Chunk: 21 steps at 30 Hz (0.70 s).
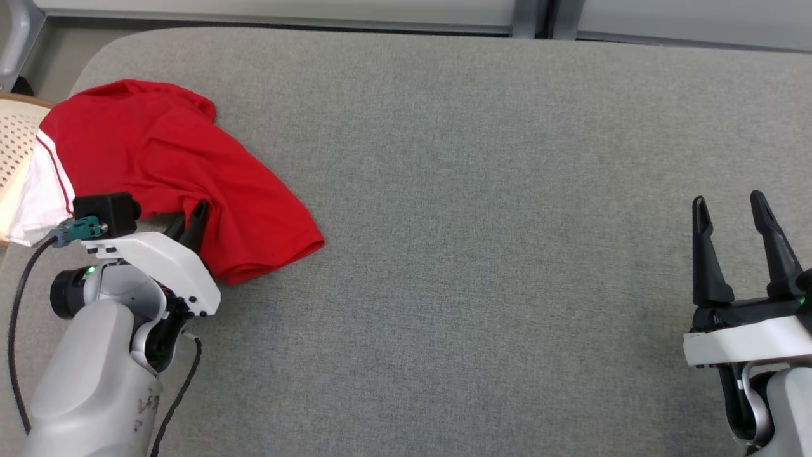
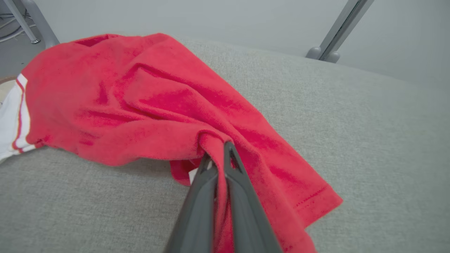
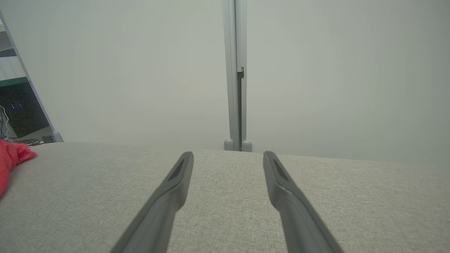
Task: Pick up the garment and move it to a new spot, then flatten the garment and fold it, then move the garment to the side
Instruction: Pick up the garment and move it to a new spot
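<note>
Left wrist view: red shirt (image 2: 140, 105) heaped just ahead and leftward, one thin fold clamped in left gripper (image 2: 218, 154). Could slip out on lifting, given so shallow a pinch; might drag across grey cushion (image 2: 351, 140). Right gripper (image 1: 728, 198) agape, empty.

The garment (image 1: 165, 158) is a red shirt with a white, red-striped band along one side. It lies crumpled at the far left of the grey fabric-covered table (image 1: 476, 222), white side at the table's left edge. My left gripper (image 2: 218, 154) pinches a raised fold on its near edge.
</note>
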Available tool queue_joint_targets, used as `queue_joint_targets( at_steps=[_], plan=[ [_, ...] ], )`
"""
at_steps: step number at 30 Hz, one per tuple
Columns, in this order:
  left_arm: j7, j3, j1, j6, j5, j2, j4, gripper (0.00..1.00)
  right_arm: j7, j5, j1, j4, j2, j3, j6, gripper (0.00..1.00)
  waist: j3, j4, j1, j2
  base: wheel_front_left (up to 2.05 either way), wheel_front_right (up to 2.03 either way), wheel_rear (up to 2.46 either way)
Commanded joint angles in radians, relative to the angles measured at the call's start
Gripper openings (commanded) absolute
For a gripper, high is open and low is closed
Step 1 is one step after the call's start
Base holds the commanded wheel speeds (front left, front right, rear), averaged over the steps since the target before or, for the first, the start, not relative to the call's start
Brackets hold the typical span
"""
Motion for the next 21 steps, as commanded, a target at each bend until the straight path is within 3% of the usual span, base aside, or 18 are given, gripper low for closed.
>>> queue_joint_targets(
  at_steps=[1,6,13,21],
  plan=[
    [-0.007,-0.004,0.011,0.000,-0.016,0.019,-0.038,0.00,-0.001,-0.001,0.008,0.004,0.004,0.000,0.000,1.00,-0.040,-0.020,0.0000,0.0000,0.00,0.00,0.00],
    [-0.005,-0.013,0.039,0.000,-0.064,0.011,-0.220,0.00,-0.001,-0.003,0.018,0.012,0.027,0.001,0.000,1.00,-0.088,-0.062,0.0000,0.0000,0.00,0.00,0.00],
    [0.046,-0.066,0.039,0.025,-0.046,-0.022,-0.421,0.00,-0.001,-0.001,0.004,0.010,0.055,0.008,0.000,1.00,-0.099,-0.151,0.0000,0.0000,0.00,0.00,0.00],
    [0.086,-0.200,-0.061,0.040,0.009,-0.120,-0.478,0.00,-0.001,0.006,-0.020,0.003,0.074,0.007,0.000,1.00,-0.065,-0.281,0.0000,0.0000,0.00,0.00,0.00]
  ],
)
